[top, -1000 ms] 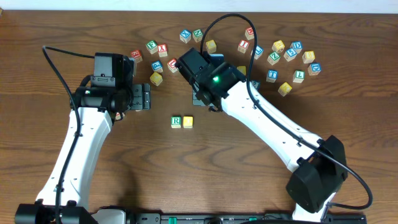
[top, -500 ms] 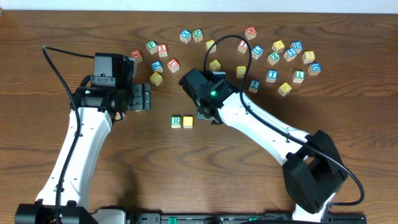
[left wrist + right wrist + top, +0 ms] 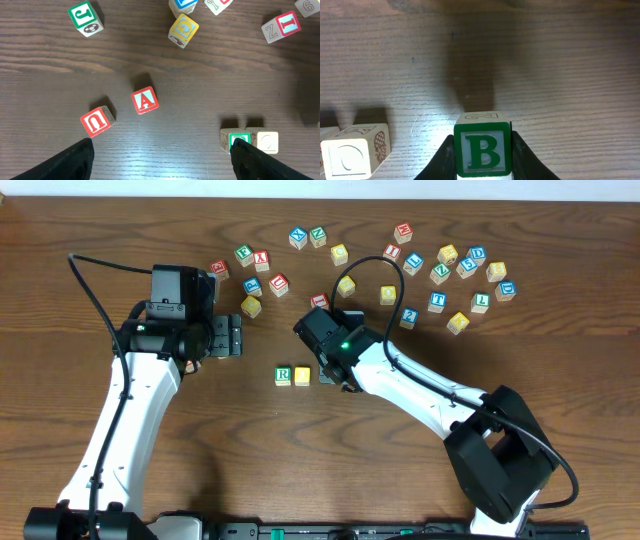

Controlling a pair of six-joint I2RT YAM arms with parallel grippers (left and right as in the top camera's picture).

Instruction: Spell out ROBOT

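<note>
A green R block [image 3: 283,375] and a yellow O block [image 3: 302,376] sit side by side on the table; both also show in the left wrist view, R [image 3: 239,140] and O [image 3: 267,142]. My right gripper [image 3: 483,155] is shut on a green B block [image 3: 482,151] and holds it just right of the O block [image 3: 350,157]. In the overhead view the right gripper [image 3: 330,372] covers the B block. My left gripper [image 3: 160,160] is open and empty, hovering left of the R block, above bare wood [image 3: 222,338].
Several loose letter blocks lie scattered along the far side, from a red one [image 3: 219,269] to a blue one [image 3: 507,289]. Red A [image 3: 145,100] and U [image 3: 95,122] blocks and a green J [image 3: 85,18] lie near the left gripper.
My right arm has moved toward me, bringing its gripper down beside the O block. The left arm has not moved.
</note>
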